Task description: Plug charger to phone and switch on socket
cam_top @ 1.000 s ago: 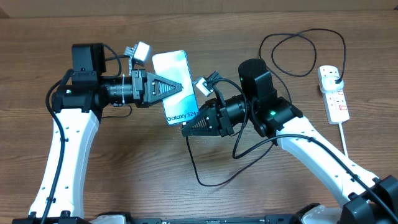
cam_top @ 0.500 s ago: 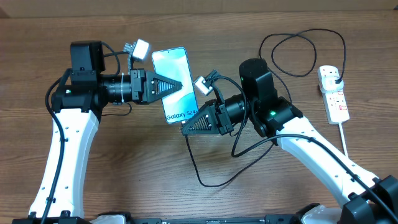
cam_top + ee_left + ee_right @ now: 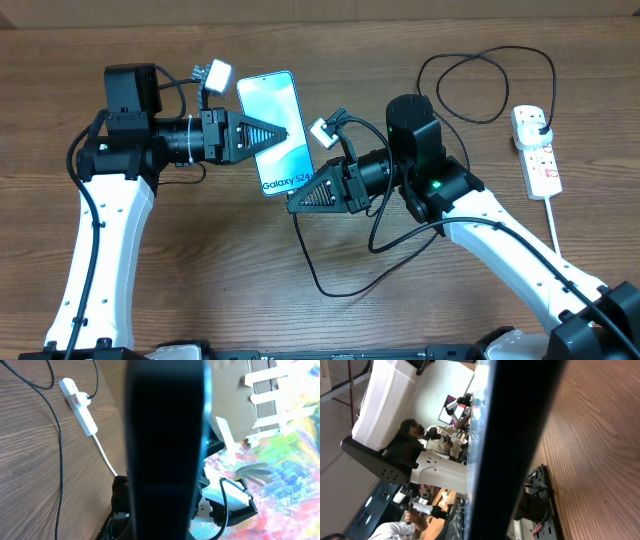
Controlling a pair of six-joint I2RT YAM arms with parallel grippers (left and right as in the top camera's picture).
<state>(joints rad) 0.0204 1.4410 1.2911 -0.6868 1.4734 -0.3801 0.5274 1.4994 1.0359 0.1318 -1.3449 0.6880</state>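
Observation:
My left gripper (image 3: 285, 134) is shut on the phone (image 3: 266, 104) and holds it above the table, its lit screen facing up and "Galaxy S24" at the near edge. The phone's dark back is a band down the middle of the left wrist view (image 3: 165, 435), hiding the fingers. My right gripper (image 3: 294, 205) is shut at the phone's near edge, with the thin black charger cable (image 3: 338, 292) running out from its tips. The connector tip is hidden. In the right wrist view the phone (image 3: 520, 435) is a dark band. The white plug (image 3: 538, 124) sits in the white socket strip (image 3: 541, 165) at far right.
The charger cable loops on the table below the right arm and in a wide loop at back right (image 3: 470, 115). The socket strip (image 3: 81, 407) and its thick white cord (image 3: 104, 456) also show in the left wrist view. The table's far edge runs along the top.
The left gripper has carried the phone slightly left and toward the back. The right gripper has followed it left, staying at the phone's near edge.

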